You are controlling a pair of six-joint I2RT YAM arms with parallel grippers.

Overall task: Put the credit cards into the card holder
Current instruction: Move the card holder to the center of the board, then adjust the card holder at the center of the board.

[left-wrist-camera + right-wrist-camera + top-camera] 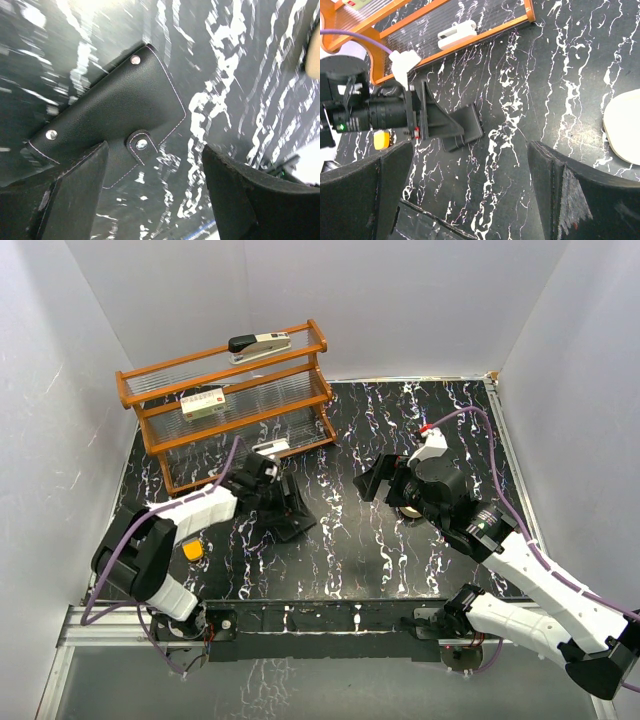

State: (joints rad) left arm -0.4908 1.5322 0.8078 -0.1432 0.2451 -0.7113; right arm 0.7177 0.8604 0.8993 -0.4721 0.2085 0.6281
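L gripper (155, 148) low over card holder (120, 100), jaws apart. R gripper (470, 146) hovers right of it, jaws wide, empty.

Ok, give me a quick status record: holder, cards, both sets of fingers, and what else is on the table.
holder: closed, flat on table, snaps up
cards: not seen in any view
left fingers: open, at the holder's edge; contact unclear
right fingers: open, empty, apart from holder
tray: tan, near right arm
block: orange, by left arm
rack: at back left, stapler on top
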